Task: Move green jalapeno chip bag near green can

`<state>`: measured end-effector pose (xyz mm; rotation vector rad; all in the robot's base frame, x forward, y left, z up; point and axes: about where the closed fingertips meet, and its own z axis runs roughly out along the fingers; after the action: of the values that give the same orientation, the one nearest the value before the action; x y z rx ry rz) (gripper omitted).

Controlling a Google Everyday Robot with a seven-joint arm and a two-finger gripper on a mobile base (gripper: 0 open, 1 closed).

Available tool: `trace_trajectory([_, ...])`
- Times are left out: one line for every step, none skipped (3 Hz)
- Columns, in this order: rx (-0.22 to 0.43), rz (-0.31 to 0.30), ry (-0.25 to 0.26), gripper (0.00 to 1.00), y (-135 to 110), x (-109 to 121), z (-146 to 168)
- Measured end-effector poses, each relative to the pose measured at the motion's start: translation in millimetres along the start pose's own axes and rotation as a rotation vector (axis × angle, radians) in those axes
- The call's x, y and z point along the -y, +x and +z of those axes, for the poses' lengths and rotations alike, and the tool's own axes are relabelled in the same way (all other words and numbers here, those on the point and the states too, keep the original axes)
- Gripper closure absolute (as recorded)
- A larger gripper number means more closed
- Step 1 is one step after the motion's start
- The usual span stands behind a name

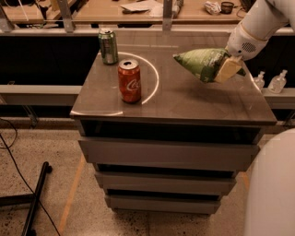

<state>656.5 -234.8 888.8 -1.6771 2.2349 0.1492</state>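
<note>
The green jalapeno chip bag (201, 63) is a puffy light-green foil bag, held tilted above the right half of the grey cabinet top (184, 103). My gripper (228, 68) is shut on the bag's right end, with the white arm (256, 25) reaching in from the upper right. The green can (108, 46) stands upright at the back left corner of the top. A red Coca-Cola can (129, 80) stands in front of it, between the bag and the green can.
A white arc (154, 78) is marked on the top around the red can. Two small clear bottles (272, 82) stand on a ledge to the right. A wooden bench with clutter (138, 7) runs behind. Cabinet drawers (166, 156) sit below.
</note>
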Motion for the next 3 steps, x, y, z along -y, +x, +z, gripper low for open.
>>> trace_trajectory([0.076, 0.005, 0.094, 1.00, -32.7, 24.5, -9.9])
trace_trajectory([0.081, 0.005, 0.097, 1.00, -34.4, 25.8, -8.8])
trace_trajectory([0.113, 0.004, 0.115, 1.00, -45.1, 33.1, -1.6])
